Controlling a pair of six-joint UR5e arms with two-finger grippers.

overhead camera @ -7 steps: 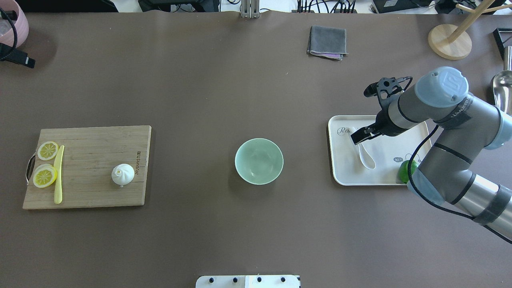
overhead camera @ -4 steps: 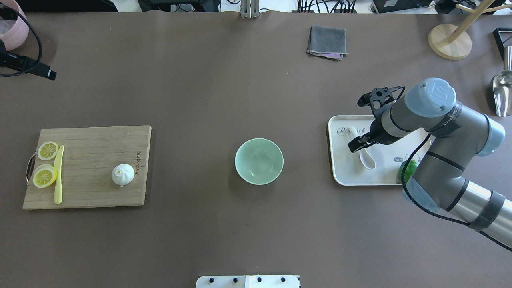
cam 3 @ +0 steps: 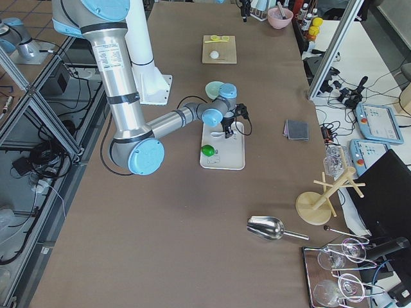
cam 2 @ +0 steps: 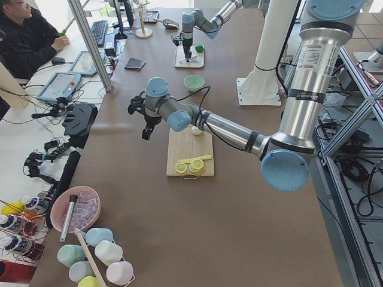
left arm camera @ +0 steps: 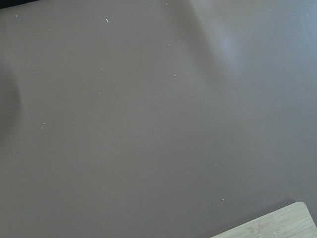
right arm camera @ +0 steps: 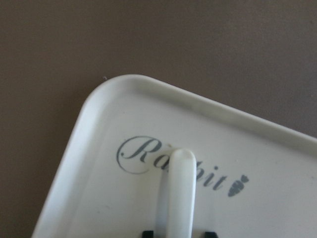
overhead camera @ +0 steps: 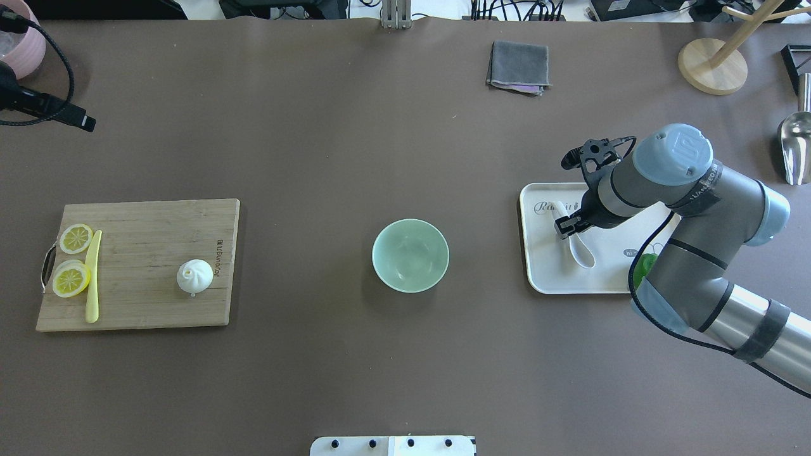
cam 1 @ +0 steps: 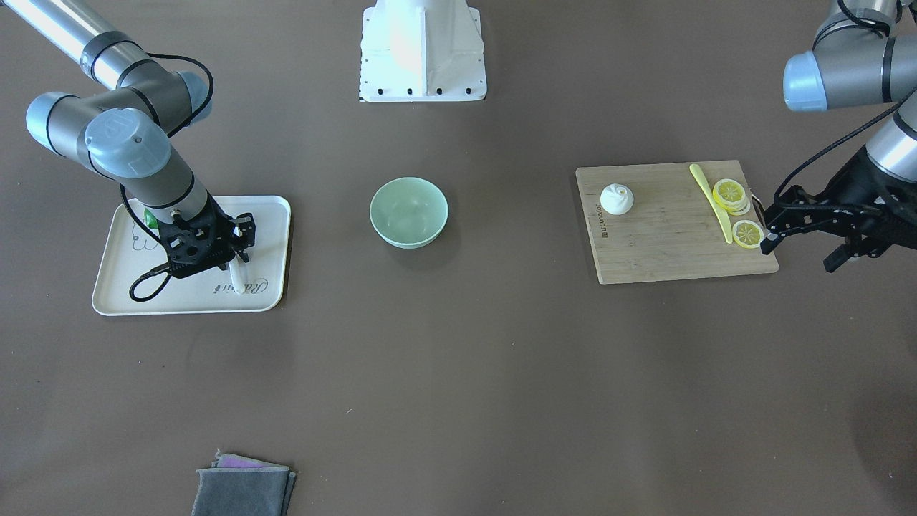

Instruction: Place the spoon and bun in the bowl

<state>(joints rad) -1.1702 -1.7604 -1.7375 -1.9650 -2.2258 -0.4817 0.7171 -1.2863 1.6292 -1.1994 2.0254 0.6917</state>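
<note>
The white spoon (overhead camera: 579,248) lies on the white tray (overhead camera: 551,278) at the right. My right gripper (overhead camera: 566,227) is down over the spoon's handle (right arm camera: 178,193), closing, with a fingertip on each side of it. The white bun (overhead camera: 194,277) sits on the wooden cutting board (overhead camera: 146,253) at the left. The mint-green bowl (overhead camera: 410,254) stands empty at the table's middle. My left gripper (cam 1: 799,254) is open and empty, in the air beyond the board's far left end, well away from the bun (cam 1: 617,198).
Three lemon slices (overhead camera: 71,278) and a yellow knife (overhead camera: 93,272) lie on the board's left end. A green lime (overhead camera: 643,269) sits on the tray beside my right arm. A grey cloth (overhead camera: 518,66), a wooden stand (overhead camera: 712,65) and a metal scoop (overhead camera: 795,145) are at the back.
My right gripper has come down and toward the bowl side, from above the tray onto the spoon's handle. My left gripper has moved a little to the right at the far left.
</note>
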